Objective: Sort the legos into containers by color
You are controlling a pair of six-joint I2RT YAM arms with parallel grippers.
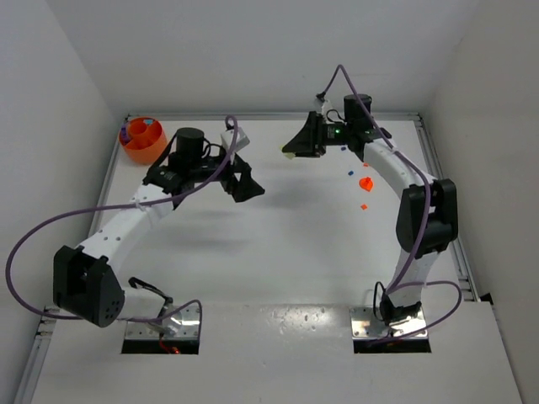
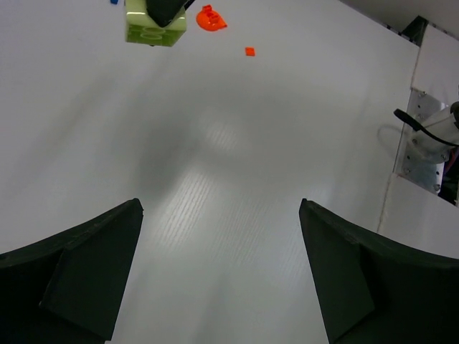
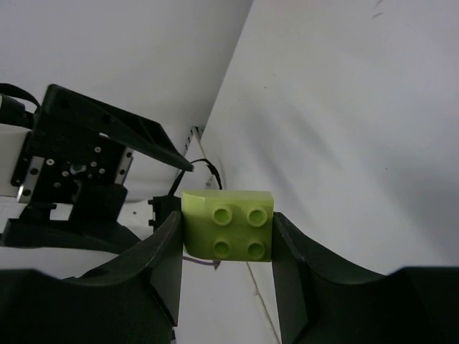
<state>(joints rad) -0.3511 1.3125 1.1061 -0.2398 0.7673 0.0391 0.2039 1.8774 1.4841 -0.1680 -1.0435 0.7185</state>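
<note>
A yellow-green lego (image 3: 228,233) with four studs is pinched between the jaws of my right gripper (image 3: 226,216), which is shut on it. From above, the right gripper (image 1: 293,150) hangs over the far middle of the table. The same lego (image 2: 154,25) shows at the top of the left wrist view. My left gripper (image 1: 244,185) is open and holds nothing, and only bare table lies between its fingers (image 2: 86,265). An orange bowl (image 1: 135,151) at the far left corner holds blue, teal and purple legos.
Loose legos lie at the far right: a larger orange-red piece (image 1: 365,183), a small orange one (image 1: 364,206) and tiny blue ones (image 1: 348,174). The orange-red piece (image 2: 209,19) also shows in the left wrist view. White walls close in the table's far and side edges.
</note>
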